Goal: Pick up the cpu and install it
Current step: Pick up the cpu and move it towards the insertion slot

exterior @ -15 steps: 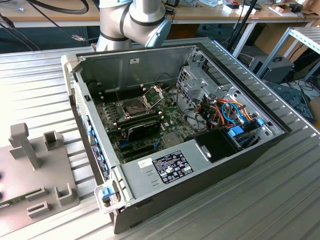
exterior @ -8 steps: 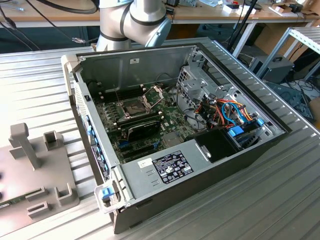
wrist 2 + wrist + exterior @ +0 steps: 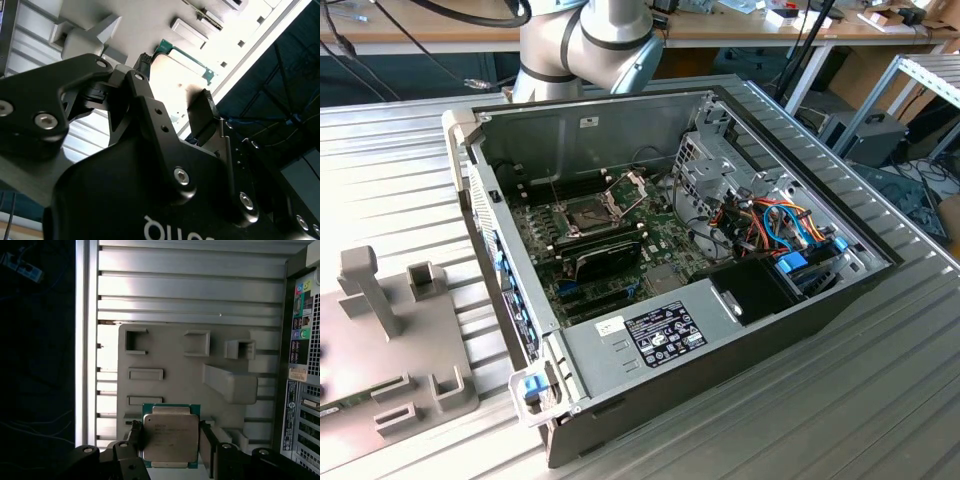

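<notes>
Exterior view: the computer case [image 3: 580, 135] lies open at centre. On the motherboard [image 3: 660, 245] the socket [image 3: 590, 213] is seen with its plate raised and is judged empty, so installation is not yet done. The grey fixture plate [image 3: 350, 350] sits at the exterior view's lower left, beside the case. First wrist view: the cpu [image 3: 171, 437] is held in the air above that plate, with the gripper [image 3: 170, 432] closed against two opposite edges. It is lifted. Second wrist view: the same hold is shown. The case wall is judged the obstacle.

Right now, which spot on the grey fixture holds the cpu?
None, as the cpu is lifted in the gripper; the fixture's pockets are bare but for one with a thin green stick in it.
</notes>
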Tool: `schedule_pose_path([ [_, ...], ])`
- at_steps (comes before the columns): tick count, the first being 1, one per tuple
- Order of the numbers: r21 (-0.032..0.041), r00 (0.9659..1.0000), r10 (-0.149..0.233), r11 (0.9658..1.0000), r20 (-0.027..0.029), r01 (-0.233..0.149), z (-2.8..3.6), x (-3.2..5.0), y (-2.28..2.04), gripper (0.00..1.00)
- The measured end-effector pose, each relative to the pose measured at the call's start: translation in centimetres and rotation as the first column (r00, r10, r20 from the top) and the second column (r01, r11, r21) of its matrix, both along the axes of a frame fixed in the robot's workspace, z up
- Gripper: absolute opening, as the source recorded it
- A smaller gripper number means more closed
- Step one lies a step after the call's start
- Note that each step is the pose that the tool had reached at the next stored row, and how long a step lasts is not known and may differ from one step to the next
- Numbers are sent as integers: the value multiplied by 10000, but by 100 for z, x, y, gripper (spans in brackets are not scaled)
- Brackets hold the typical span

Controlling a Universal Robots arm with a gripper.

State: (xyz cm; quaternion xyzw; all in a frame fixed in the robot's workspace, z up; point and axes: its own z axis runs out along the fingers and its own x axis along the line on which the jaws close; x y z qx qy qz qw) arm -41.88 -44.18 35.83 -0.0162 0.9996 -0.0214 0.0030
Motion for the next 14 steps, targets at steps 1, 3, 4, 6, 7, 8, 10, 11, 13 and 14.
schedule_pose_path([
  [1,0,10000,-1,10000,-1,1,0,31,0,55],
  [3,0,10000,-1,10000,-1,1,1,67,0,55],
  [4,0,10000,-1,10000,-1,1,1,94,0,55],
  [6,0,10000,-1,10000,0,1,0,131,0,55],
  [7,0,10000,-1,10000,-1,1,0,151,0,55],
  [8,0,10000,-1,10000,0,1,0,170,1,55],
  [10,0,10000,-1,10000,-1,1,1,201,0,55],
  [11,0,10000,0,10000,-1,0,1,229,0,55],
  [13,0,10000,0,10000,-1,0,0,267,0,55],
  [14,0,10000,0,10000,-1,0,1,282,0,55],
])
